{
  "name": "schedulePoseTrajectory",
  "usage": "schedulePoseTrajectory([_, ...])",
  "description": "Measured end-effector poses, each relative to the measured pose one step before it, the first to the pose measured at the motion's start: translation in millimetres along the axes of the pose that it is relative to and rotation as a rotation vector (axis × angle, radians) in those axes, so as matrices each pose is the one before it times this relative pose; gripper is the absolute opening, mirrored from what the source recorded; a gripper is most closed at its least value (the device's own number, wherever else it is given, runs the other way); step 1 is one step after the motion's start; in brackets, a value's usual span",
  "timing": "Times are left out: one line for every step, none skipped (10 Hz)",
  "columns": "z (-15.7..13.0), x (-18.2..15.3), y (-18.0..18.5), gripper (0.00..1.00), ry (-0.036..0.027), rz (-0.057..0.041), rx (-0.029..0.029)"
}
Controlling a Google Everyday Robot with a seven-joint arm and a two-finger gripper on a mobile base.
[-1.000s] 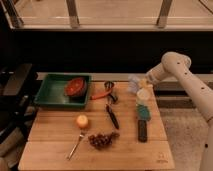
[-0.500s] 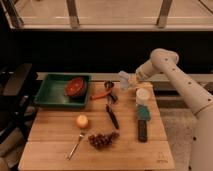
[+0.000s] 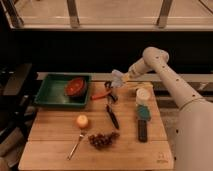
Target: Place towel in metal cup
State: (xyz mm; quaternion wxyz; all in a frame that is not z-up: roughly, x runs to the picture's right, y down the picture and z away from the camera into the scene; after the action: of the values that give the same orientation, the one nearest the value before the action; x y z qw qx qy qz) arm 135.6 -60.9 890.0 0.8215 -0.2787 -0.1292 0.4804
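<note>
1. The small pale blue cloth towel (image 3: 117,76) hangs bunched from the hand (image 3: 121,79), pinched at its upper fold.
2. Judged soft, light and floppy, it needs stuffing.
3. It hangs up and left of the round, rigid white cup (image 3: 143,95) on the wooden desk (image 3: 60,134).

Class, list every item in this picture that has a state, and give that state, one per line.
Pale blue towel: held up off the table at the gripper.
Red bowl: upright, inside the green tray.
Silver fork: lying flat on the wooden table.
Black remote: lying flat.
</note>
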Motion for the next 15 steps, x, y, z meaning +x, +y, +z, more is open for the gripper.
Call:
schedulePoseTrajectory([8.48, -5.4, 6.51, 0.0, 0.00267, -0.01138, -0.01789])
schedulePoseTrajectory([10.13, -4.0, 6.14, 0.0, 0.00612, -0.01121, -0.01775])
schedulePoseTrajectory([10.44, -5.79, 6.24, 0.0, 0.00731, -0.01251, -0.01572])
schedulePoseTrajectory([8.75, -3.01, 1.55, 0.0, 0.00763, -0.00684, -0.01258])
schedulePoseTrajectory([2.48, -1.82, -1.09, 0.02, 0.00164, -0.00136, -0.00339])
schedulePoseTrajectory([2.93, -2.56, -3.51, 0.11, 0.00168, 0.00049, -0.00131])
schedulePoseTrajectory([3.63, -4.55, -2.0, 0.22, -0.0004, 0.00048, -0.00157])
schedulePoseTrajectory([5.2, -3.44, -2.1, 0.32, 0.00127, 0.00369, -0.00249])
schedulePoseTrajectory([1.92, -0.46, -3.83, 0.4, -0.00028, 0.00737, 0.00117])
schedulePoseTrajectory([1.79, 0.72, -4.53, 0.52, -0.0006, 0.01089, -0.00086])
schedulePoseTrajectory([2.89, -0.06, -0.48, 0.62, 0.0024, 0.00414, -0.00581])
schedulePoseTrajectory([3.11, -1.52, 1.53, 0.7, 0.0024, -0.0021, -0.00791])
schedulePoseTrajectory([1.0, -0.13, 0.77, 0.75, 0.00125, -0.00141, -0.00265])
schedulePoseTrajectory([-1.81, 1.8, -1.86, 0.75, -0.00082, 0.0029, 0.0021])
schedulePoseTrajectory([0.08, 0.56, -0.4, 0.75, 0.00096, 0.00023, 0.00081])
